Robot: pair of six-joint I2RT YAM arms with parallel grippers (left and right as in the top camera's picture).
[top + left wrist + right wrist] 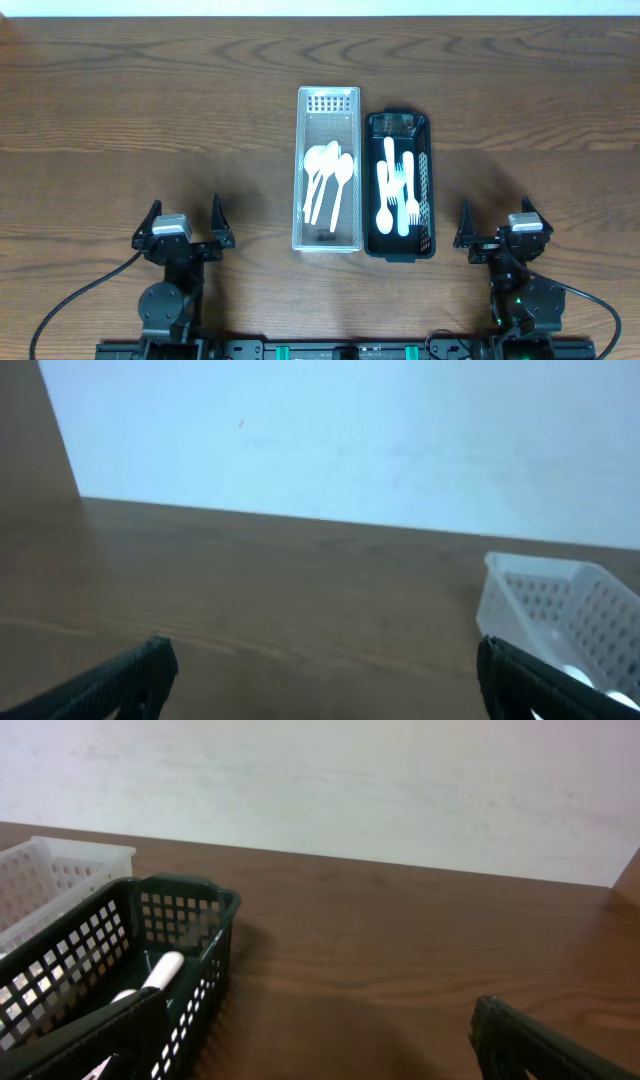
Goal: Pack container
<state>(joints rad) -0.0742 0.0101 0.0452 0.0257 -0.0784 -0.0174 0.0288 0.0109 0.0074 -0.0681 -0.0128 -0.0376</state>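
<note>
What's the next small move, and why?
Probably extend the right end effector toward the dark basket. It and the left end effector are open, empty and short of both baskets. The dark basket, nearer the right arm, mixes a spoon with forks, while the white basket holds only spoons, so that spoon looks like the first pick.

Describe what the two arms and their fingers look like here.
The left arm and right arm are black. The left gripper and right gripper each carry a pale grey block and tapering black fingers. A black cable loops from each base; a green light glows on the right arm.
</note>
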